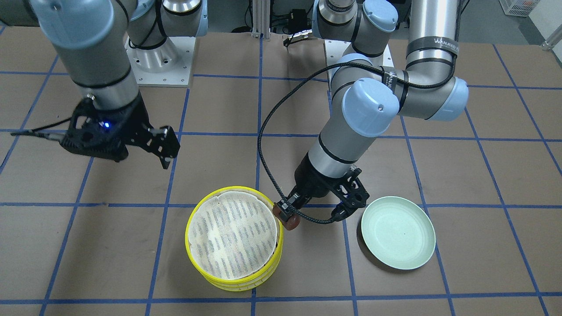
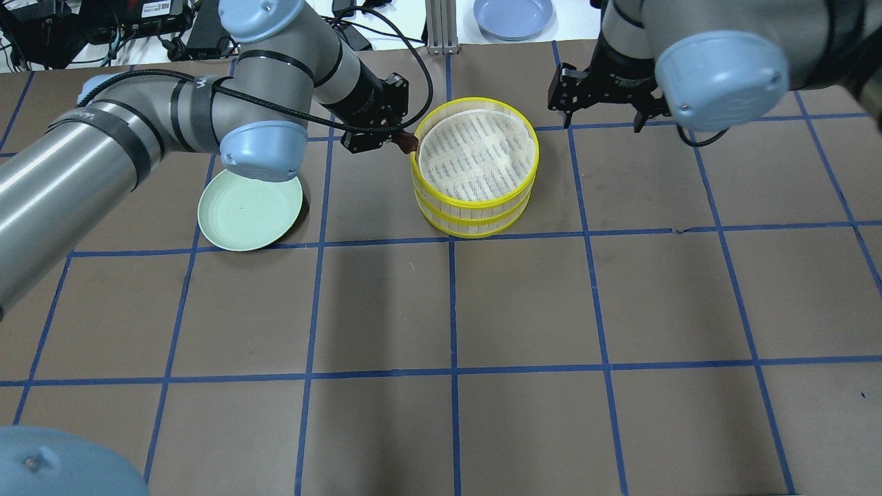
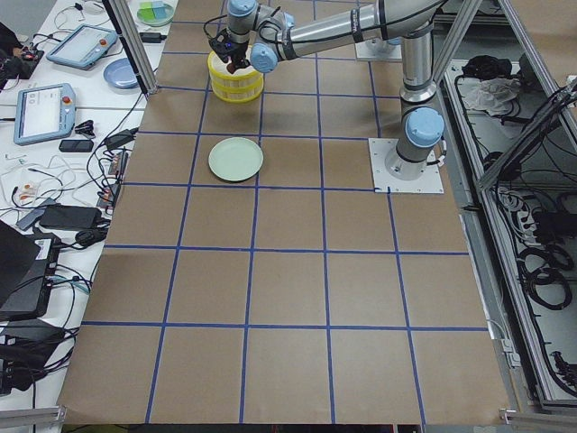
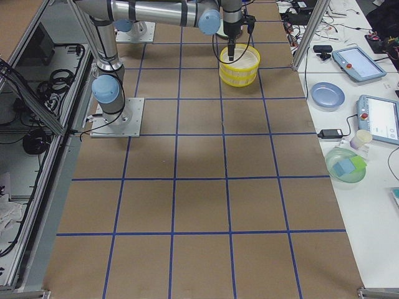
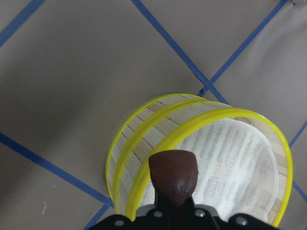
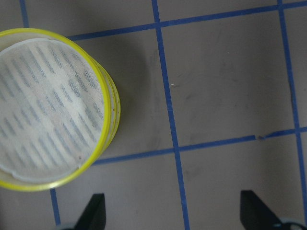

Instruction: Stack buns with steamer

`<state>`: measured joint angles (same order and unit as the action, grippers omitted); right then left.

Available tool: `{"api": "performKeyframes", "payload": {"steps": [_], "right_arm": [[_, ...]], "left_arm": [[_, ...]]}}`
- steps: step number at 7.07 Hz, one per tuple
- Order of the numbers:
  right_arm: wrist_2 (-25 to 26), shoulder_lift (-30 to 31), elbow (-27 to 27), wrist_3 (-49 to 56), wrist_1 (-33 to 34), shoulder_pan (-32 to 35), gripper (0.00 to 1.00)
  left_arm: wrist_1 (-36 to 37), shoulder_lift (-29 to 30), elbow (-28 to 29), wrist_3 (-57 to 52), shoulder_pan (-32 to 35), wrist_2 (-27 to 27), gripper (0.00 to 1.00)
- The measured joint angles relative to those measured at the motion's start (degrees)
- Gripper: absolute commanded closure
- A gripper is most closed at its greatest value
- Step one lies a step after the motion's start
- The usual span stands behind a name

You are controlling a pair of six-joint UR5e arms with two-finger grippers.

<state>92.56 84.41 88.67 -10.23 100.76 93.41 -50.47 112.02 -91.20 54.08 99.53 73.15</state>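
One bun is all I can spot here: the dark reddish-brown bun (image 5: 173,175) is pinched in the left claw (image 1: 286,211), which is closed on it, right up close in the left wrist view. Just past it is the yellow steamer (image 5: 139,139), two tiers stacked, with a white liner (image 5: 230,153) across the top one. The bun hangs at the near rim rather than over the middle (in the front view it looks just outside the wall, so I wouldn't swear which side of the rim it's on). I'd call this the carry-and-place step, with the bun about to go in. Next move, I reckon: let go right here by the near rim, keeping the fingers off that rim. Farther out, the pale green plate (image 1: 397,232) lies on the desk (image 1: 131,263) with nothing on it, near the steamer but not touching. Farthest off, the right claw (image 2: 601,125) hovers off the steamer's other side, spread wide and holding nothing. View-wise, the left wrist cam shows the grip on the bun, which from overhead is just a brown sliver. The right wrist cam shows both right fingertips well apart.
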Motion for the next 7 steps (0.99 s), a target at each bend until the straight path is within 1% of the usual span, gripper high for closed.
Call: {"api": "performKeyframes", "payload": {"steps": [1, 2, 3, 7], "right_arm": [[0.2, 4.0, -0.5, 4.0, -5.3, -0.3, 0.00], [0.5, 6.1, -0.6, 8.6, -7.3, -0.5, 0.00], [0.4, 6.9, -0.6, 11.6, -7.3, -0.6, 0.00], [-0.2, 6.2, -0.1, 10.9, -6.5, -0.4, 0.00]], "left_arm": [[1.6, 1.0, 0.2, 0.4, 1.6, -0.4, 0.33], [2.6, 2.0, 0.3, 0.6, 2.7, -0.5, 0.01], [3.0, 2.9, 0.4, 0.5, 3.1, -0.5, 0.00], [3.9, 3.5, 0.7, -0.5, 3.4, -0.5, 0.00]]}}
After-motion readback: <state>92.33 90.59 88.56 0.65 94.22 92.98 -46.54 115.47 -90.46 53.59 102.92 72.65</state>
